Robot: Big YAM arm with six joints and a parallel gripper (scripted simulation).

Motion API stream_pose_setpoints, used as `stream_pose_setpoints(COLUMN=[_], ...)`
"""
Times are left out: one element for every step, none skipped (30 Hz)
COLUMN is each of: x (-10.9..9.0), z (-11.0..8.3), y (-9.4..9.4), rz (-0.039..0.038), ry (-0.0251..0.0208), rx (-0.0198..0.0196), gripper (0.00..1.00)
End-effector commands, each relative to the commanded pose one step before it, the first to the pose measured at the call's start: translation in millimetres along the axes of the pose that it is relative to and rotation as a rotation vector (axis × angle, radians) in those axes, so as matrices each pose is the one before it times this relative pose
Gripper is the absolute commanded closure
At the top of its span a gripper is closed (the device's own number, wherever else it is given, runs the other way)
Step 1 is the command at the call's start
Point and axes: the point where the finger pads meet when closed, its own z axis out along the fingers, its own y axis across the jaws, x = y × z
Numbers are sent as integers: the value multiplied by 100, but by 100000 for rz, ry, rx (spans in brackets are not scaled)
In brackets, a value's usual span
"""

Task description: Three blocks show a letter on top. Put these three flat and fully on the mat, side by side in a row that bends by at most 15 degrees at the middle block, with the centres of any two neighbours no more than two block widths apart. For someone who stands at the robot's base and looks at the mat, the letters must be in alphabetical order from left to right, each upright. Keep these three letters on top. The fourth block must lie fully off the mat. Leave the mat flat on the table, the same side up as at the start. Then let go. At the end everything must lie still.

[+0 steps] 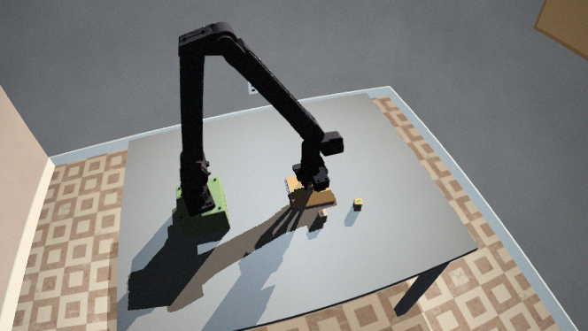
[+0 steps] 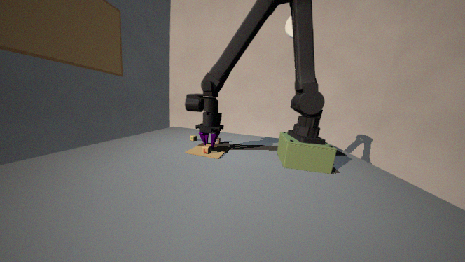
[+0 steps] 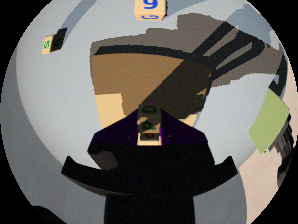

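1. The claw [image 1: 305,187] [image 2: 209,145] [image 3: 149,113] appears to be pinching the green-lettered block [image 3: 149,119], low over the mat [image 1: 325,199] [image 2: 196,152] [image 3: 120,75]; whether that block bears on the mat cannot be told.
2. The red-lettered block [image 2: 205,150] [image 3: 149,142] sits on the mat, at left of centre in the exterior view, close by the pinch.
3. The step looks like setting a block into the row. It wants level, square lowering, then a straight, gentle release — a twist could nudge the neighbour.
4. The upright letter should be checked before the fingers part; shade makes it hard to read.
5. The blue-marked block [image 1: 322,215] [image 2: 218,141] [image 3: 150,7] lies off the mat, at the wrist view's top edge. The green S block [image 1: 358,204] [image 2: 193,138] [image 3: 47,44] stands well apart, upper left there.
6. The blocks are pale, crisp-edged cubes; the mat is a thin tan slab, plain-faced, so its edge might catch a low fingertip. The fingers are purple and tapered — handy for narrow gaps.
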Motion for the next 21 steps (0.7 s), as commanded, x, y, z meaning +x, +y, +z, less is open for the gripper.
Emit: stream_pose_setpoints(x=[316, 0, 0, 0, 0, 0, 0, 1, 0, 0, 4, 0, 0, 0, -1, 0, 0, 0, 0, 0, 0], z=[-1226, 20, 24, 27, 30, 32, 21, 2, 0, 0, -149, 12, 27, 24, 20, 16, 12, 8, 5, 2, 0], y=[2574, -10, -12, -14, -8, -2, 4, 15, 0, 0, 101, 8, -2, -2, -2, -1, -1, -1, 0, 0, 0], rz=[136, 2, 3, 3, 2, 1, -1, -2, 0, 0, -13, 0, 1, 1, 2, 1, 0, 1, 1, -1, 0], ry=[-226, 0, 0, 0, 0, 0, 0, 0, 0, 0, -1, 0, 0, 0, 0, 0, 0, 0, 0, 0, 0], rx=[-3920, 47, 56, 63, 39, 19, -10, -63, 0, 0, -470, -29, 17, 15, 12, 10, 7, 5, 3, 1, 0], gripper=[80, 80, 80, 80, 80, 80, 80, 80, 80, 80, 80, 80, 80, 80, 80, 80, 80, 80, 80, 80, 80])
